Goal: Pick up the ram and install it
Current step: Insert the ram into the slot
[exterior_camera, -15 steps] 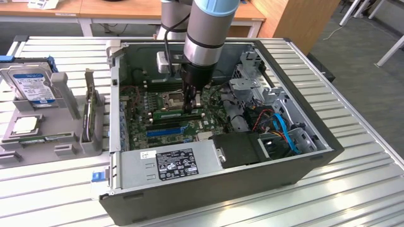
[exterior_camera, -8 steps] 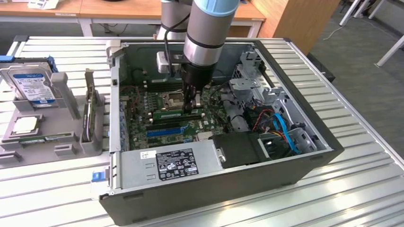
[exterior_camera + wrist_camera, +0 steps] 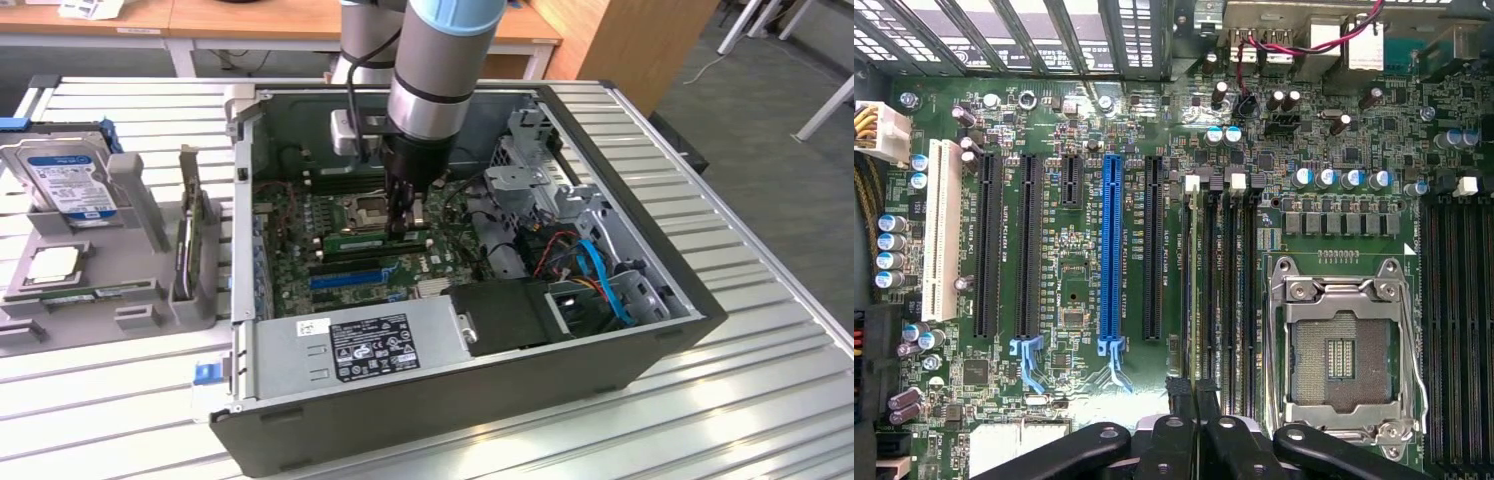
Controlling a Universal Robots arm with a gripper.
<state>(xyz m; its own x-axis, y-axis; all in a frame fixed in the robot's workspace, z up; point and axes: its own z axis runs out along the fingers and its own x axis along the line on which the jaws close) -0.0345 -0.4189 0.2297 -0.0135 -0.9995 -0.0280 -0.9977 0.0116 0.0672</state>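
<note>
The ram (image 3: pixel 360 242) is a thin green stick standing on edge along a black memory slot on the motherboard (image 3: pixel 300 235) inside the open computer case (image 3: pixel 467 425). My gripper (image 3: pixel 402 228) reaches straight down into the case, its fingers closed on the stick's top edge near the middle. In the wrist view the ram (image 3: pixel 1188 280) shows edge-on as a thin line running away from my gripper (image 3: pixel 1191 392), beside the other memory slots (image 3: pixel 1229 290). I cannot tell how deep it sits in the slot.
The CPU socket (image 3: pixel 1344 350) lies right beside the slots. A silver power supply (image 3: pixel 360 345) and cables (image 3: pixel 601 280) fill the case's near side. In the exterior view's left, a grey holder (image 3: pixel 134 300) carries a hard drive (image 3: pixel 67 180).
</note>
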